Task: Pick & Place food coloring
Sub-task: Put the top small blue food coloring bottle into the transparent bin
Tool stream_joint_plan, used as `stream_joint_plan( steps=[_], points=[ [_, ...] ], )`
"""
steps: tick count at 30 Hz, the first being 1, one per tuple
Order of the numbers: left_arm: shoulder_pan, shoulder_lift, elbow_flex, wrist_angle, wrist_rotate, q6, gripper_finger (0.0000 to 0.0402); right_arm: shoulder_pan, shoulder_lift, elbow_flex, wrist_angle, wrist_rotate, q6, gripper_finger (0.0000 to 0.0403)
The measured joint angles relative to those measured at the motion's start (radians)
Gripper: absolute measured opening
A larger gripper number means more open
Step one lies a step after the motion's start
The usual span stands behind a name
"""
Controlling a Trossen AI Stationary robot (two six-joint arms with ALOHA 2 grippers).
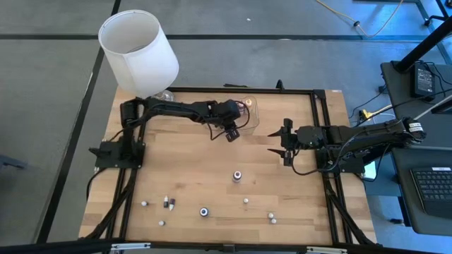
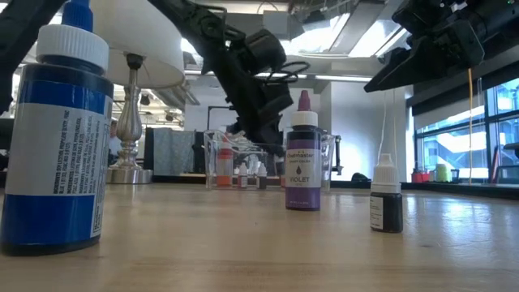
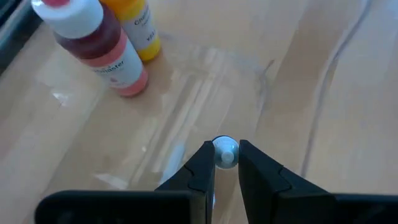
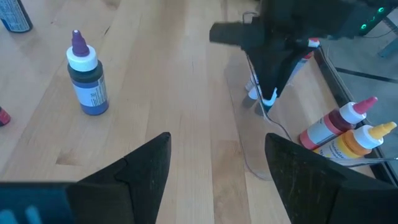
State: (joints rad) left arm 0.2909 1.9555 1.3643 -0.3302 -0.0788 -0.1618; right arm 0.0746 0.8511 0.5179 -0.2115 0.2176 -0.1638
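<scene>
My left gripper (image 1: 230, 134) reaches over the clear tray (image 1: 253, 106) at the table's far side, shut on a tiny white-capped bottle of food coloring (image 3: 225, 154). In the tray stand a red bottle (image 3: 99, 46) and a yellow one (image 3: 140, 28). A violet bottle (image 1: 237, 176), a blue one (image 1: 203, 211), a dark red one (image 1: 169, 203) and several tiny whitish ones (image 1: 246, 200) stand upright on the table's near half. My right gripper (image 1: 277, 142) hangs open to the right of the tray, with nothing between its fingers. My left gripper pinches the tiny bottle by its white cap (image 3: 225, 149) between its two fingertips (image 3: 208, 155). The fingers slant down from the table's left. The bottle hangs upright below them (image 4: 268, 98), low over the tray; whether its base touches the tray I cannot tell.
A white-shaded lamp (image 1: 138, 53) stands at the table's far left corner, beside the left arm. A black frame (image 1: 321, 127) runs around the table. Bare wood lies between the tray and the scattered bottles.
</scene>
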Motion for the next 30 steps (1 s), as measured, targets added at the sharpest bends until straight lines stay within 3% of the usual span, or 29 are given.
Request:
stream_joint_plan(
  steps=[17,25,30],
  points=[
    [0.0,0.024,0.0,-0.002,-0.013,0.0,0.0083,0.0,0.0,0.0,-0.001,0.0,0.001,0.0261],
    [-0.001,0.023,0.0,-0.004,-0.013,0.002,0.0082,0.0,0.0,0.0,-0.002,0.0,0.001,0.0261],
    [-0.001,-0.051,0.0,-0.027,-0.007,0.036,0.0084,0.0,0.0,0.0,-0.003,0.0,0.001,0.0261]
  ],
)
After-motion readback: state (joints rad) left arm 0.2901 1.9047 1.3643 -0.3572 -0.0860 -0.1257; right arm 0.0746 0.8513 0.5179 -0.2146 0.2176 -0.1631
